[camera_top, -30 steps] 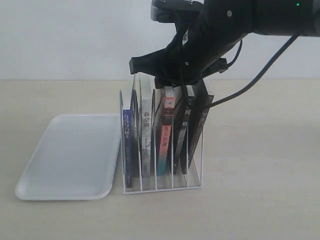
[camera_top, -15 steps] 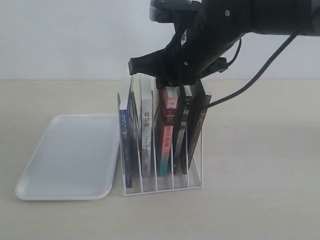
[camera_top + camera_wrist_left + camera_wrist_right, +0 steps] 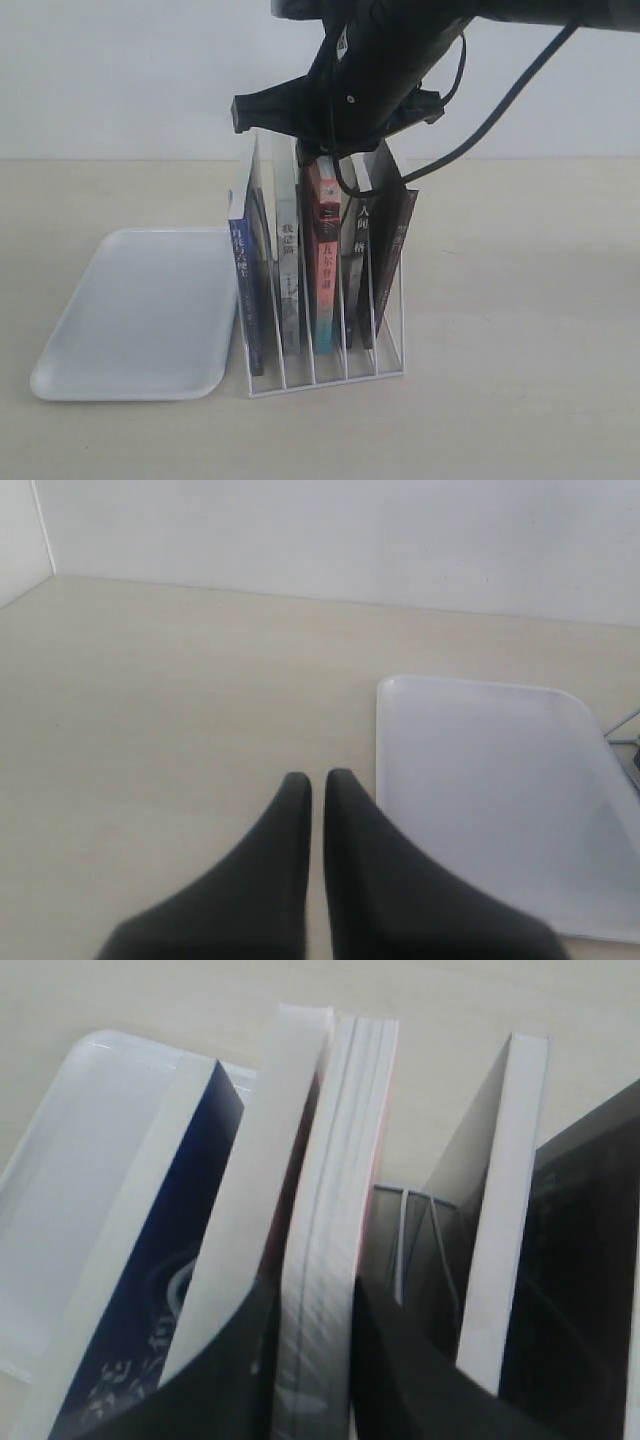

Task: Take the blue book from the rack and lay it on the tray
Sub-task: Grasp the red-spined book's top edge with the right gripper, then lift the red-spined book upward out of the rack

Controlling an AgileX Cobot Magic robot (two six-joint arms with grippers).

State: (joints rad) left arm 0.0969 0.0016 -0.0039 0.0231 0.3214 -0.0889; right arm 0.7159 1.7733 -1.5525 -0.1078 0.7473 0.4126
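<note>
1. Spine dark blue with pale characters: the blue book (image 3: 243, 290) stands on end in the leftmost slot of the rack (image 3: 330, 372), clear of both grippers.
2. To its right the rack holds a grey-spined book (image 3: 289, 285), a red-and-teal-spined book (image 3: 325, 270) and black-spined books (image 3: 367, 265).
3. The right gripper (image 3: 313, 1350) is clamped on the red-and-teal-spined book's top.
4. The tray (image 3: 140, 300) lies flat just left of the rack.
5. The left gripper (image 3: 316, 780), fingers pinched together, hangs over the table (image 3: 150, 700) near the tray.
</note>
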